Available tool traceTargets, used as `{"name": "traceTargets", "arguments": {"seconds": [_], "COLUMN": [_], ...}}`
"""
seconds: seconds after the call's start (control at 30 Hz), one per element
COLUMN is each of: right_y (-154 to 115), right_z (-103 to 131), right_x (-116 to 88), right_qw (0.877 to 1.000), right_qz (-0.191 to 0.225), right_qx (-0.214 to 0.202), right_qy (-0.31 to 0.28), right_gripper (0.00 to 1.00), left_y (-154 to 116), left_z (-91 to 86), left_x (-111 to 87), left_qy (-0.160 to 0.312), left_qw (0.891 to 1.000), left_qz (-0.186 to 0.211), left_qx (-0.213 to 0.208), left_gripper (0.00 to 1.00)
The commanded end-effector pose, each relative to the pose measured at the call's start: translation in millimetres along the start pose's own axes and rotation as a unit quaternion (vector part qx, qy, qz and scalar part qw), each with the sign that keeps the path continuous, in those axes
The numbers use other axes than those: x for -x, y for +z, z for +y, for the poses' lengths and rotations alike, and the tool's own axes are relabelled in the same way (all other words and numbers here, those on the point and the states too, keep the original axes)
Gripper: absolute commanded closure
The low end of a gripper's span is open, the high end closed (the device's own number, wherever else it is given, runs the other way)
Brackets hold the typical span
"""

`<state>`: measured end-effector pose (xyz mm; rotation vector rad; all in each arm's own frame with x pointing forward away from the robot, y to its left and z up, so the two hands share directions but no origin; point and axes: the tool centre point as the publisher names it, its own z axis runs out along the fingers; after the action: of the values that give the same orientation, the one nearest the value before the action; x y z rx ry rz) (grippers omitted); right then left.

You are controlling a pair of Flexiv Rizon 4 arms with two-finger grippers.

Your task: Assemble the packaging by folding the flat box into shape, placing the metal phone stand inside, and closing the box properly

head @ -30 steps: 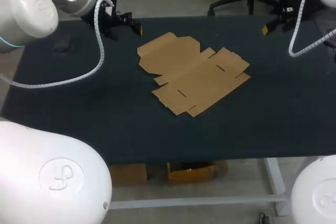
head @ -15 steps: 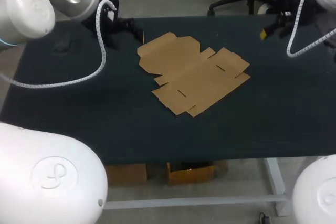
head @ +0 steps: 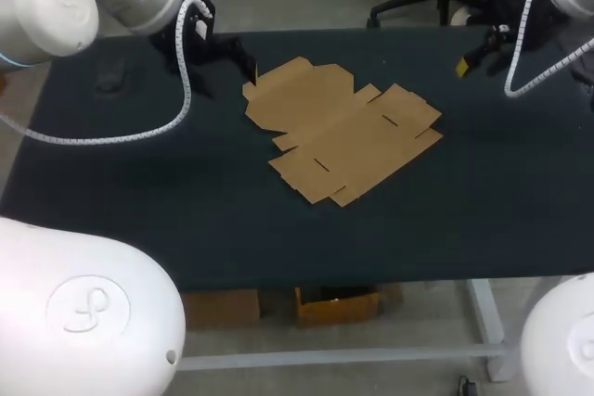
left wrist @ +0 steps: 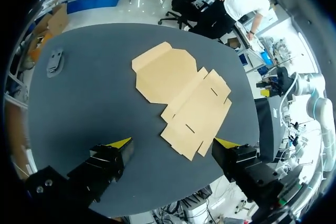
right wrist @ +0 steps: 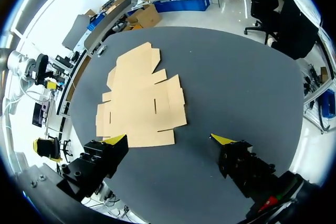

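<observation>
The flat brown cardboard box (head: 340, 128) lies unfolded in the middle of the dark table (head: 139, 192). My left gripper (head: 243, 60) hovers just off the box's far left corner, open with nothing in it. In the left wrist view the left gripper (left wrist: 173, 142) looks down on the flat box (left wrist: 181, 95). A small grey metal phone stand (head: 111, 75) lies at the table's far left, also visible as the stand (left wrist: 54, 61) well off to one side of the box. My right gripper (head: 477, 51) is over the far right of the table, open and empty. From the right gripper (right wrist: 168, 140), the box (right wrist: 137, 100) lies ahead.
Bare dark tabletop surrounds the box on every side, with wide room toward the near edge (head: 371, 271) and on the right (head: 520, 164). Apart from the box and the stand, I see nothing else on the table.
My left gripper has moved right and slightly nearer, up to the box's far left corner. My right gripper has shifted a little to the left over the table. The box has not moved.
</observation>
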<state>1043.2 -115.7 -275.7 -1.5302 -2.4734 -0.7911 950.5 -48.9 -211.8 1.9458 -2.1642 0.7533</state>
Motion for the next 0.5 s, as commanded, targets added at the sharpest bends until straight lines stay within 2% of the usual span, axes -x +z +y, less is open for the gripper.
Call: {"name": "traceTargets", "arguments": {"seconds": [0.03, 0.1, 0.5], "right_y": [6.7, 9.6, 31.1], "right_z": [5.3, 6.1, 8.4], "right_x": [5.6, 6.1, 10.9], "right_qw": [1.0, 1.0, 0.998], "right_qz": [0.015, 0.019, 0.043], "right_qx": [-0.005, -0.006, -0.04], "right_qy": [-0.004, -0.013, -0.035], "right_gripper": [0.0, 0.0, 0.0], "left_y": [2.4, 4.2, 7.7], "left_z": [10.2, 12.0, 17.8], "left_x": [1.8, 3.1, 5.0], "left_qy": [-0.006, -0.004, -0.007], "left_qw": [1.0, 1.0, 1.0], "left_qz": [-0.002, 0.007, 0.0], "left_qx": [-0.016, -0.016, -0.016], "left_gripper": [0.0, 0.0, 0.0]}}
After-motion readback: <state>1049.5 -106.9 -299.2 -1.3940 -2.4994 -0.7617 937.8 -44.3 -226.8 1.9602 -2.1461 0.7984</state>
